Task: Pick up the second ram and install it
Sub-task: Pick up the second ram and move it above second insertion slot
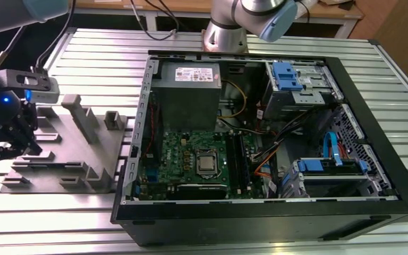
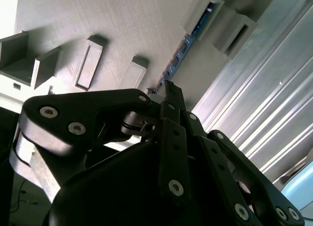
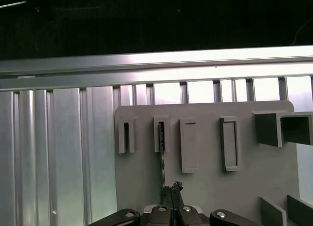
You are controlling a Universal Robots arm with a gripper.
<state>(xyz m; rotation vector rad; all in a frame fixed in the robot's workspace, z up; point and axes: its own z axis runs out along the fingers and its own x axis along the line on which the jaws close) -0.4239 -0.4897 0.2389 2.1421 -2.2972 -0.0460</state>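
Ribbed aluminium tabletop [image 1: 83,48] carrying an open black computer case [image 1: 402,175], which stands just beside a matte grey plastic holder tray [image 3: 205,192] with raised rectangular slot blocks. The black jointed gripper [image 3: 171,189] hangs over the tray. Its fingers [image 2: 171,103] are drawn narrow, pinched on one end of the second ram [image 3: 162,160]. This thin, flat dark strip is seen edge-on, its long axis running from a slot block of the tray straight to the fingers.
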